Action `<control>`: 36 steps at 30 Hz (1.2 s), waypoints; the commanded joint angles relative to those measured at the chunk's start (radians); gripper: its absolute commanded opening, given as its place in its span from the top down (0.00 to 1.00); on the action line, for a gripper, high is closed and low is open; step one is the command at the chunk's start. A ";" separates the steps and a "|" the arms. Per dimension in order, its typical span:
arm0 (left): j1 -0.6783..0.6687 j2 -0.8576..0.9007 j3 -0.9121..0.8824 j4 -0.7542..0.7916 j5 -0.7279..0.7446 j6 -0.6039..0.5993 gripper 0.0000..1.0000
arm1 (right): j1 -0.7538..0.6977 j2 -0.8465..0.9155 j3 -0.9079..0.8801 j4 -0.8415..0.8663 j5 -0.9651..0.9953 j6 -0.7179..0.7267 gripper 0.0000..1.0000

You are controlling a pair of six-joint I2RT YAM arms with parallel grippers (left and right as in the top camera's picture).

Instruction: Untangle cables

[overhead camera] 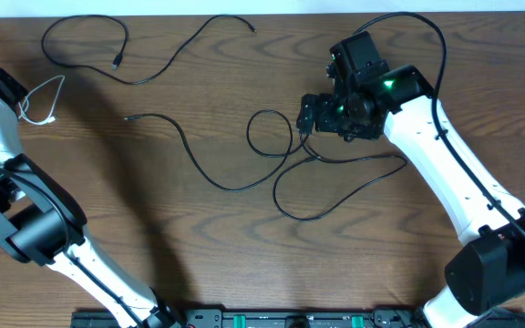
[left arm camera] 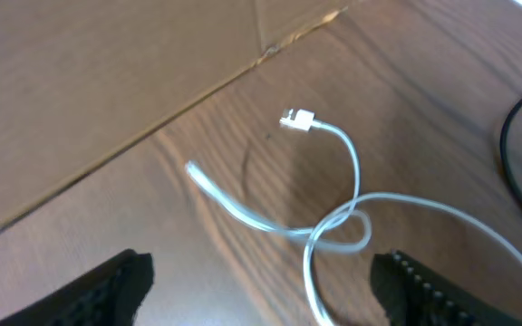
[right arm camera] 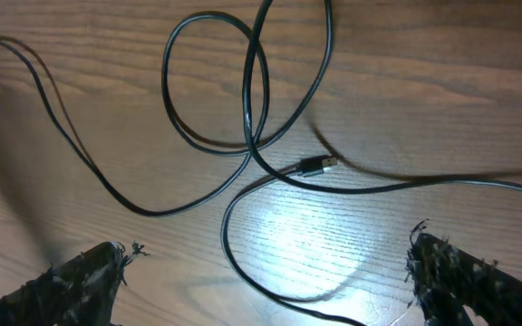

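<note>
Cables (right arm camera: pixel 252 140) are light, limp and slippery — pinch the black one just beside its plug (right arm camera: pixel 315 166). Your left gripper (left arm camera: pixel 265 282) and right gripper (right arm camera: pixel 275 272) both gape wide, empty.

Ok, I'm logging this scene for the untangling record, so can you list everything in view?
table: one, brown wood, under everything
white cable: one, white, far left of the table, loosely looped, below the left gripper
black cable lying apart: one, black, top left of the table
tangled black cables: number unclear, black, middle of the table, crossing each other under the right gripper
left arm and right arm: two, white and black, at the table's sides
left gripper: one, black fingers, open above the white cable
right gripper: one, black fingers, open above the tangle
</note>
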 commanded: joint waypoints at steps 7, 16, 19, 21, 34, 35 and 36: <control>0.019 0.135 -0.007 0.092 -0.009 -0.005 0.33 | 0.011 0.005 0.002 0.019 0.003 -0.010 0.04; 0.070 0.183 -0.006 -0.039 -0.010 -0.005 0.45 | 0.015 0.005 0.002 0.029 0.003 0.012 0.04; 0.082 0.134 -0.006 -0.069 -0.010 -0.022 0.44 | 0.023 0.005 0.002 0.025 0.003 0.011 0.04; 0.085 0.084 -0.006 -0.084 -0.009 -0.053 0.39 | 0.030 0.005 0.002 0.022 0.003 0.011 0.04; 0.084 -0.214 -0.006 -0.126 0.157 -0.166 0.17 | 0.101 0.005 0.002 -0.002 0.004 -0.061 0.01; 0.084 -0.220 -0.006 -0.148 0.157 -0.166 0.17 | 0.106 0.005 0.002 -0.005 0.003 -0.060 0.01; 0.084 -0.223 -0.006 -0.169 0.157 -0.166 0.17 | 0.108 0.005 0.002 -0.005 0.003 -0.060 0.01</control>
